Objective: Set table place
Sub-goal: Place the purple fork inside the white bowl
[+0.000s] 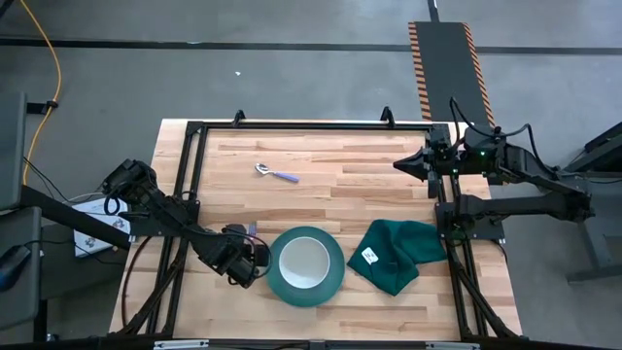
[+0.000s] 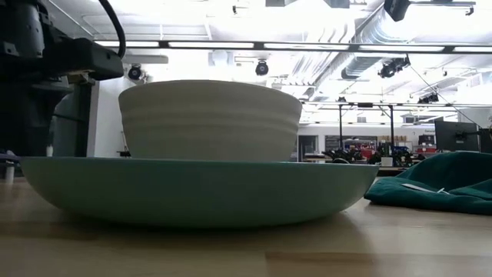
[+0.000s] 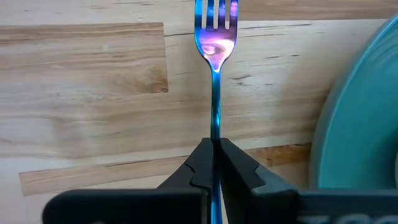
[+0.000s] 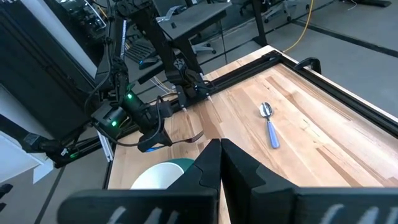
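The teal plate (image 1: 335,275) lies near the table's front edge with the white bowl (image 1: 304,259) standing in it; both fill the low view, bowl (image 2: 209,119) on plate (image 2: 200,191). My left gripper (image 1: 249,245) is just left of the plate, pointing steeply down, shut on the fork (image 3: 216,37), whose tines point toward the far edge. The spoon (image 1: 275,174) lies flat on the table (image 1: 369,165) toward the far side. My right gripper (image 1: 400,164) hangs shut and holding nothing, high over the table's right side. My left gripper pinches the fork's blue handle (image 3: 215,132) between its two fingers, coming steeply from above. The fork runs straight out from between the fingertips (image 3: 200,155), tines (image 3: 216,11) away from them, beside the plate's rim (image 3: 367,112). Whether it rests on the wood I cannot tell.
A dark green cloth (image 1: 397,255) with a white tag lies crumpled right of the plate, also in the low view (image 2: 438,181). A black metal frame (image 1: 190,165) edges the table. Bare wood spreads between the spoon and the plate.
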### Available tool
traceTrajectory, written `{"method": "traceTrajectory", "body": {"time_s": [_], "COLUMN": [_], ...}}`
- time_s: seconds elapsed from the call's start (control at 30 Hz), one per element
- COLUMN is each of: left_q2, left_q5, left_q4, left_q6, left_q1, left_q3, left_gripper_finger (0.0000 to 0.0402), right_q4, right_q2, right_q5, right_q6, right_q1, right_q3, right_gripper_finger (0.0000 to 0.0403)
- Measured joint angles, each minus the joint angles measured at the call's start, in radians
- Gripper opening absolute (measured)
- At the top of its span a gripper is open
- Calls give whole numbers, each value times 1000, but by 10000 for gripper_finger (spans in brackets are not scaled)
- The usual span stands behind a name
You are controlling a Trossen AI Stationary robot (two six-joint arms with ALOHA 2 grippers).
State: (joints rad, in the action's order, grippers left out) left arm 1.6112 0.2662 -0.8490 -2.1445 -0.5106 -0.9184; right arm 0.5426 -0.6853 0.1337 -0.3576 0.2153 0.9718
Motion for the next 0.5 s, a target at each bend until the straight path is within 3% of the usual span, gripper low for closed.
{"method": "traceTrajectory", "body": {"time_s": [0.5], "left_q2": [88], "left_q5": [13], "left_q4": [-16], "left_q6": [1], "left_q1": [0], "left_q3": [-53], "left_gripper_finger": [7], "right_q4": [11], "right_q2": [0], "right_q5": [1], "right_q6": [0], "right_q1": [0], "right_q3": [-1], "right_gripper_finger": [0]}}
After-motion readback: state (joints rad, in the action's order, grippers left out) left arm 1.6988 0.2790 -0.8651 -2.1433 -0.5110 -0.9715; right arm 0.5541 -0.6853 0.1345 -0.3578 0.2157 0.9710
